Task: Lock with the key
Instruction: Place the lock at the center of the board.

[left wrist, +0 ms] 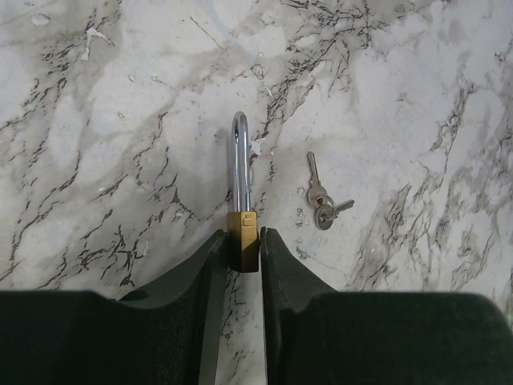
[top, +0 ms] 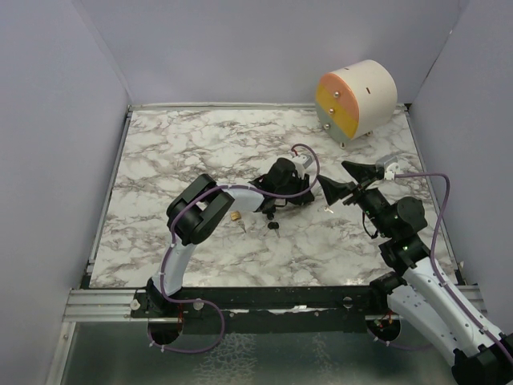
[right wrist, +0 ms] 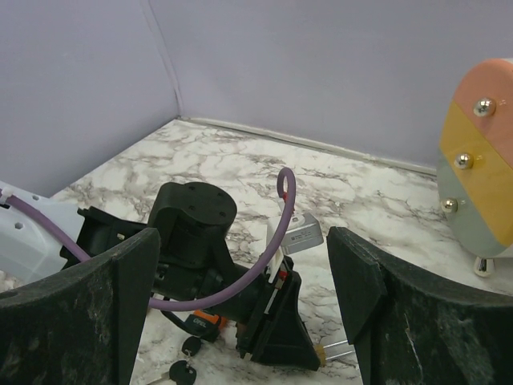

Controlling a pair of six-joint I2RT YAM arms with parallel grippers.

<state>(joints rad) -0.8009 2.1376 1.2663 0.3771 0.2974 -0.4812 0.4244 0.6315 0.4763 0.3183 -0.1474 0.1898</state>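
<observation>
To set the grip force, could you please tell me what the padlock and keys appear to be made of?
The padlock body looks like brass: dull yellow-gold. Its shackle looks like polished steel or chrome, given the bright highlights. The keys are silvery metal, perhaps plated: grey sheen.

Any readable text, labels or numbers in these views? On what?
Nothing legible in any view.
Orange tag, seen in the right wrist view: dark lettering, too blurred to read.
Brass padlock with steel shackle: a mark on its body, too small to read.
Small silver keys: no legible stamping.
Round drawer unit with pink, yellow and grey fronts: no lettering.
</observation>
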